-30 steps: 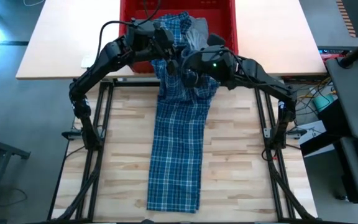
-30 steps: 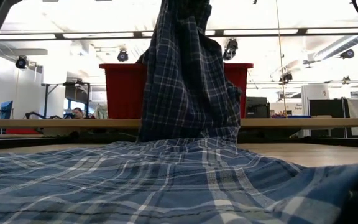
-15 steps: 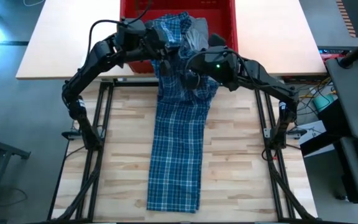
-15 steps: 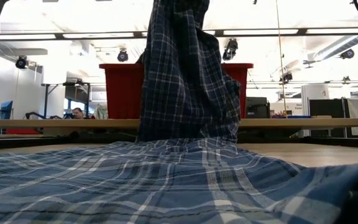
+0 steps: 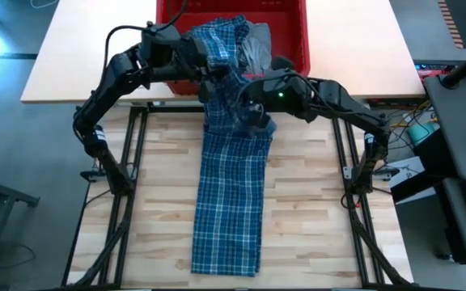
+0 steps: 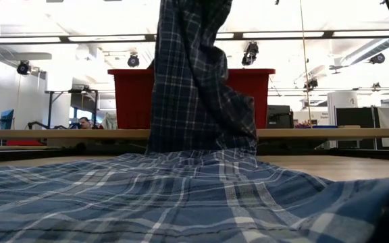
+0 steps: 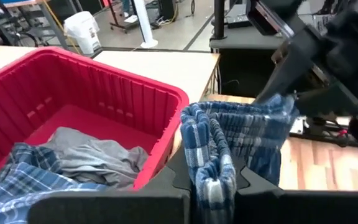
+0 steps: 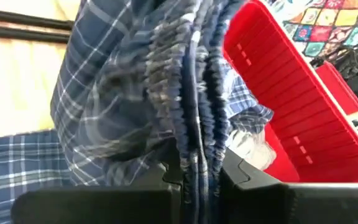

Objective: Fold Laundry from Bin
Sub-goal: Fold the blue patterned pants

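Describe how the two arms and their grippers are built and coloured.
Both arms are dark, jointed links. The left arm carries a black cable looping above its upper link; the right arm shows a small green light near its wrist. Each gripper has two black, blocky fingers.

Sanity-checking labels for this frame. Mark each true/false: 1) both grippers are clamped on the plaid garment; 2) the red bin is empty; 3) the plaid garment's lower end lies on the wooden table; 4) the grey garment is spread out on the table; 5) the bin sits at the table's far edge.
1) True: the left gripper and right gripper are each shut on bunched cloth of the plaid garment.
2) False: the red bin holds a grey garment and more plaid cloth.
3) True: it trails flat along the wooden table.
4) False: it lies crumpled in the bin.
5) True: in the high view.
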You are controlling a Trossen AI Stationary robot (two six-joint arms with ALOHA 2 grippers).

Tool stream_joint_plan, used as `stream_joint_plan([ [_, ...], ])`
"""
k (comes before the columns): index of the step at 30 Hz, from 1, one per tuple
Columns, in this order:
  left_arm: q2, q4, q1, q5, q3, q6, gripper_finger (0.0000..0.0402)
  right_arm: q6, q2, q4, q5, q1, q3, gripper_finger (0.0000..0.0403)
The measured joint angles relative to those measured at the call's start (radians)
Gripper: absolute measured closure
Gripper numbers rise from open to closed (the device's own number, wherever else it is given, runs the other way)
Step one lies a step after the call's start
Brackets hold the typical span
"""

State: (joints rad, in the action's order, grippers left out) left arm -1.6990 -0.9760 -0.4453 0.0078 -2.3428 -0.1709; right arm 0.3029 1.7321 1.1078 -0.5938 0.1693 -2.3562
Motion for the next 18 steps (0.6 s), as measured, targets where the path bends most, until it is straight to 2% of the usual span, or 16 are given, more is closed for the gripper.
stream_joint_plan([
  [4, 0.01, -0.041, 0.01, 0.056, 0.0, 0.017, 0.0401, -0.051, -0.048, 0.062, 0.001, -0.001, 0.0, 0.0376],
  [8, 0.021, -0.057, 0.049, 0.086, 0.0, 0.027, 0.0401, -0.037, -0.097, 0.119, 0.021, -0.012, 0.0, 0.0376],
  [14, 0.032, -0.079, 0.103, 0.083, 0.0, 0.031, 0.0401, -0.034, -0.144, 0.116, 0.231, -0.01, 0.0, 0.0376],
  [18, 0.032, -0.151, 0.129, 0.129, 0.0, 0.016, 0.0401, -0.07, -0.145, 0.216, 0.392, -0.022, 0.0, 0.0376],
])
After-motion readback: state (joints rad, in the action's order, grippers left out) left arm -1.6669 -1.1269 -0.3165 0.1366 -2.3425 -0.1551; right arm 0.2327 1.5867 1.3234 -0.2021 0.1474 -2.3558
